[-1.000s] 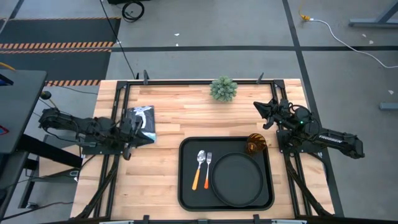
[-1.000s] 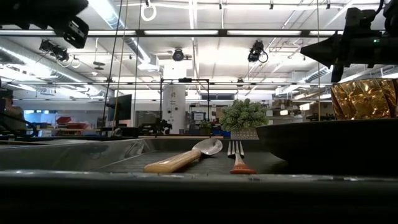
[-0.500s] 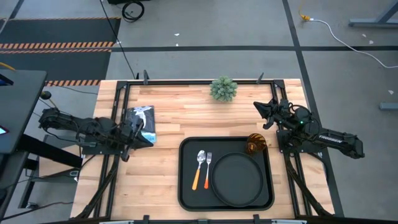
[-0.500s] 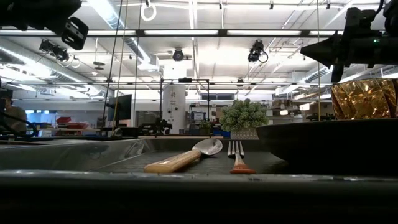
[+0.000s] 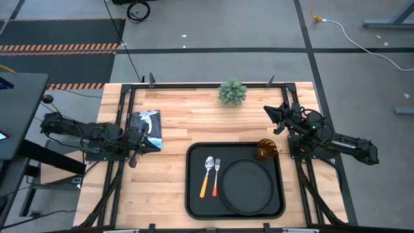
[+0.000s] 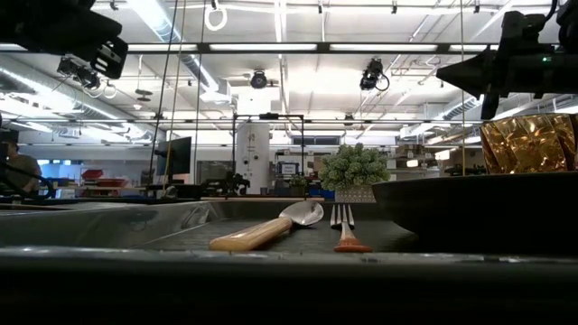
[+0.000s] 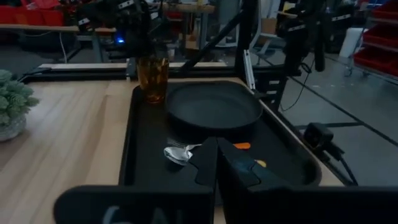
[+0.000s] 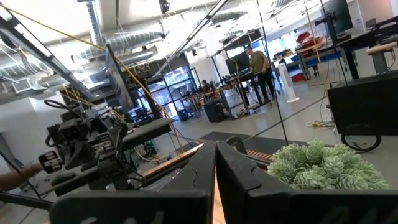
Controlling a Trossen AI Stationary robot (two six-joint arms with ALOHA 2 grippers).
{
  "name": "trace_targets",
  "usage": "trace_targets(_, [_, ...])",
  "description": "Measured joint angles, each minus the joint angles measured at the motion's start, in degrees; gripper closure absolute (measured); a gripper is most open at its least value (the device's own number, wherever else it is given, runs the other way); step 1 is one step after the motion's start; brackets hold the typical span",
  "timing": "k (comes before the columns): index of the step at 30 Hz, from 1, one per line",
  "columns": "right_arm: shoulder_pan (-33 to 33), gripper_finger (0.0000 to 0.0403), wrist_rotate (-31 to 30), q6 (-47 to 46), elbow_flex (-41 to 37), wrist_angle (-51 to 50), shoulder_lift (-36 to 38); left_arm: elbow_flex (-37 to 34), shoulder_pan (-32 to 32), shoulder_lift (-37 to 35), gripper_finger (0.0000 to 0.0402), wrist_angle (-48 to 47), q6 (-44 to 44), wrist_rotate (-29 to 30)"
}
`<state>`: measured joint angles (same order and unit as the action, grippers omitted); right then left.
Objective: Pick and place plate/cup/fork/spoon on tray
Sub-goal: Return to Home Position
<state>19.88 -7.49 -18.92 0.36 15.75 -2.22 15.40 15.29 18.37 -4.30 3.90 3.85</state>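
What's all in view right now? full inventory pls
tray: 1, black, near edge of the table, right of centre
plate: 1, black, right part of the tray
cup: 1, amber, far right corner of the tray
spoon: 1, silver with orange handle, left part of the tray
fork: 1, silver with orange handle, right beside the spoon
potted plant: 1, green, far edge of the table
packet: 1, black and white, left side of the table
left tool: 1, dark, shut, empty, beside the packet
right tool: 1, dark, shut, empty, beyond the cup

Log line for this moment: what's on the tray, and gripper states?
tray: plate, cup, fork, spoon all on it | left gripper: shut, empty | right gripper: shut, empty
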Motion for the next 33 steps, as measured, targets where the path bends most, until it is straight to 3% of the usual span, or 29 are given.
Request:
trace_targets(6, [0.02,0.0384,0.00,-0.01,0.00,0.00,0.00,-4.10,0.00,-0.02,0.0390,2.70,0.03,1.10])
trace_targets(16, [0.02,0.0384,0.00,-0.02,0.00,-0.02,0.00,-14.90,0.00,-0.04,0.0390,15.99,3.37,0.14])
trace_targets(24, [0.00,0.0384,0.00,-0.02,0.00,-0.02,0.00,-14.88,-0.07,-0.02,0.0390,14.75,1.19,1.42])
trace_targets(33, [0.00,0.0384,0.00,-0.02,0.00,0.00,0.00,-14.91,-0.11,-0.07,0.0390,13.89,0.70,9.25])
